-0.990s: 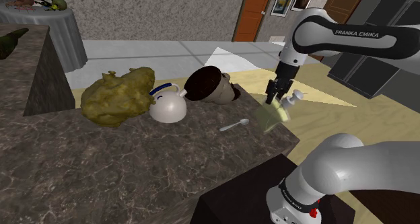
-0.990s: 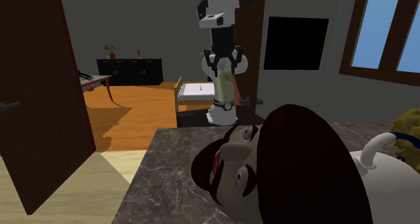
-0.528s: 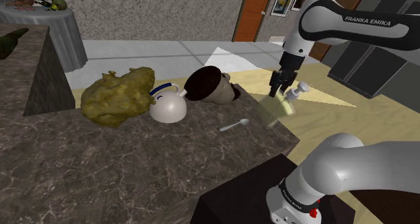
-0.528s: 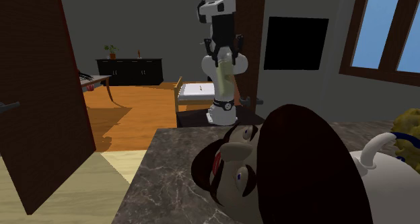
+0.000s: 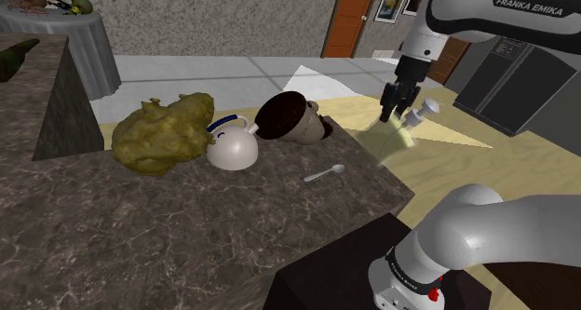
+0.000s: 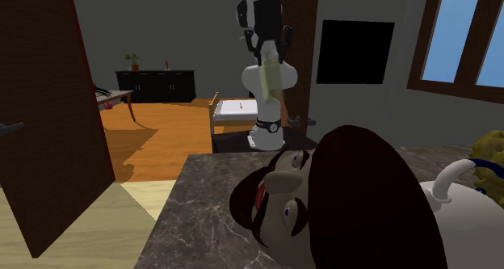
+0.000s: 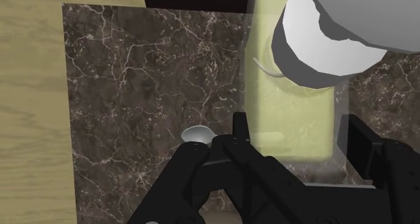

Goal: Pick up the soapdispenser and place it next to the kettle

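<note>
My gripper (image 5: 395, 104) is shut on the soap dispenser (image 5: 402, 131), a translucent yellow-green bottle with a white pump head (image 5: 425, 109). It hangs tilted in the air beyond the marble counter's (image 5: 186, 226) right corner in the shoulder view. In the wrist view the fingers (image 7: 266, 179) clasp the dispenser (image 7: 293, 101), with the counter (image 7: 134, 88) below. The white kettle (image 5: 232, 149) with a blue handle stands on the counter well to the shoulder view's left of the gripper. In the second exterior view the gripper (image 6: 266, 45) holds the dispenser (image 6: 270, 78) high behind the counter; the kettle (image 6: 452, 188) is at the right.
A head with dark brown hair lies beside the kettle, and a yellow-green lump (image 5: 160, 131) sits on its other side. A small spoon (image 5: 324, 174) rests on the counter near the gripper, also under it in the wrist view (image 7: 196, 133). The stand (image 5: 335, 276) is at lower right.
The gripper has risen with the dispenser and moved toward the shoulder view's right. The bottle has risen further and now tilts more.
</note>
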